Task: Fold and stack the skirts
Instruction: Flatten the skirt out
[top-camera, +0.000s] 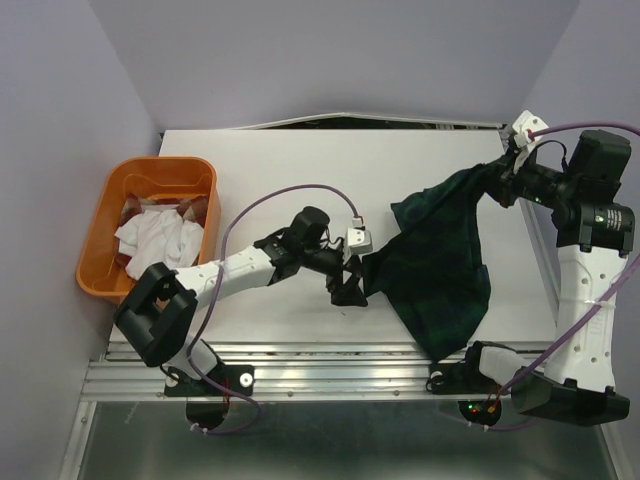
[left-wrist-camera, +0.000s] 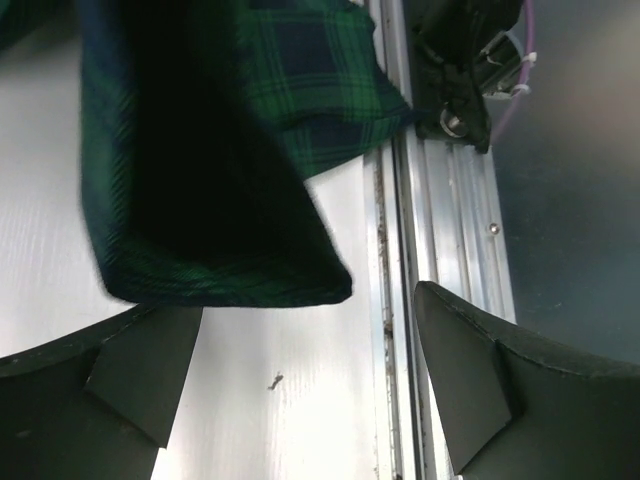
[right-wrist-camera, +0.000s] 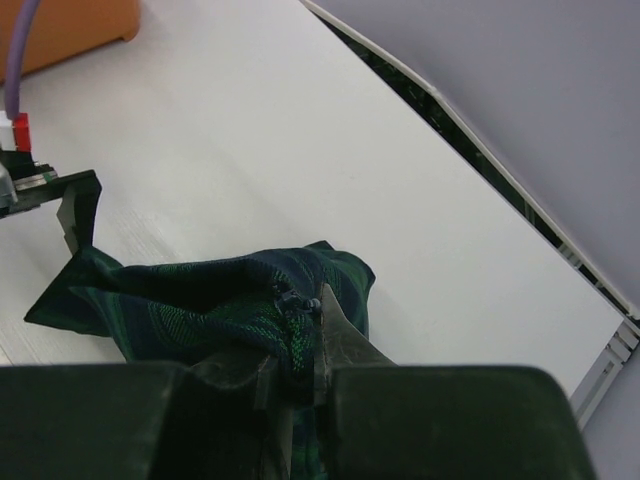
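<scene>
White worktop (top-camera: 300, 170) between pale walls, seen from above. My right fingers (right-wrist-camera: 335, 330) are clamped on a bunched edge of the green skirt (top-camera: 440, 260), holding it raised near the far right corner. The cloth drapes down across the worktop and its low end laps the near edge. My left fingers (left-wrist-camera: 140, 370) stand wide apart just short of a hanging corner, gripping nothing. White skirt (top-camera: 160, 240) and brown cloth (top-camera: 190, 210) lie in the basket (top-camera: 100, 230) at left. I judge the cloth light, limp and prone to bunching, so I would pinch that free corner by its hem.
</scene>
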